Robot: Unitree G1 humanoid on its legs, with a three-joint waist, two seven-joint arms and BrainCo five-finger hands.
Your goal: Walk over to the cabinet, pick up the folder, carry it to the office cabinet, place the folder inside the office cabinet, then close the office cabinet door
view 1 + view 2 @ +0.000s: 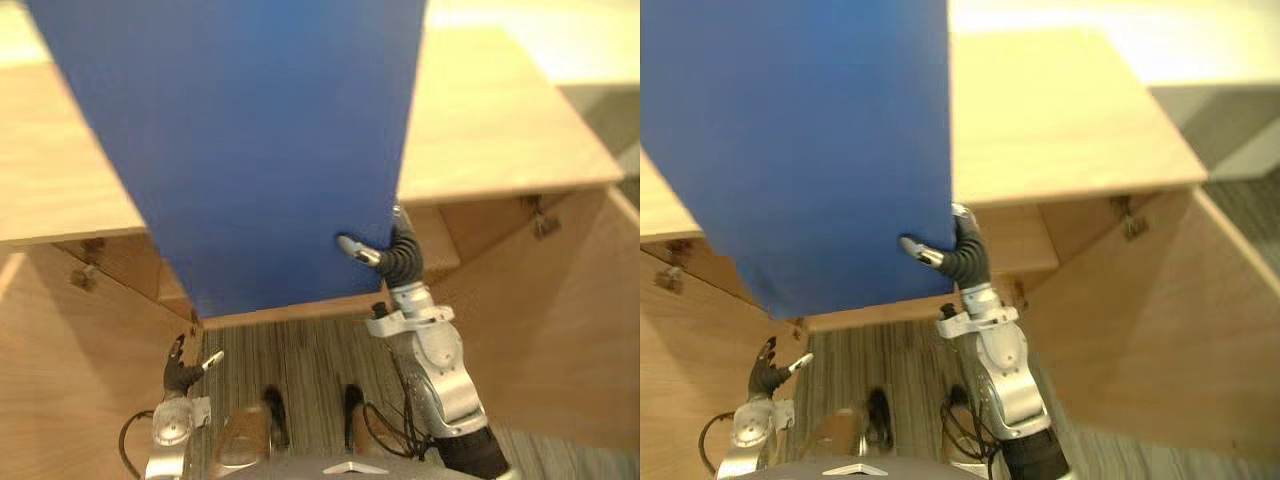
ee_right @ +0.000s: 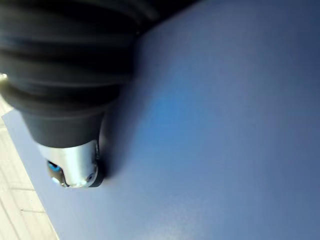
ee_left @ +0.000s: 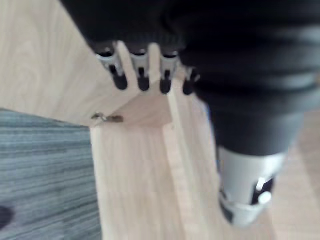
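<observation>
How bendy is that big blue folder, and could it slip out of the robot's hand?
Probably stiff: the folder looks flat and straight though the right hand pinches only its lower corner. Likely light for its size, since one hand holds it up. It could slip: its face looks smooth under the thumb.

Office-like room: light wood cabinet [image 1: 500, 130], doors [image 1: 560, 330] open; grey striped carpet [image 1: 310, 360].

folder [image 1: 250, 150] top apparently off-frame
</observation>
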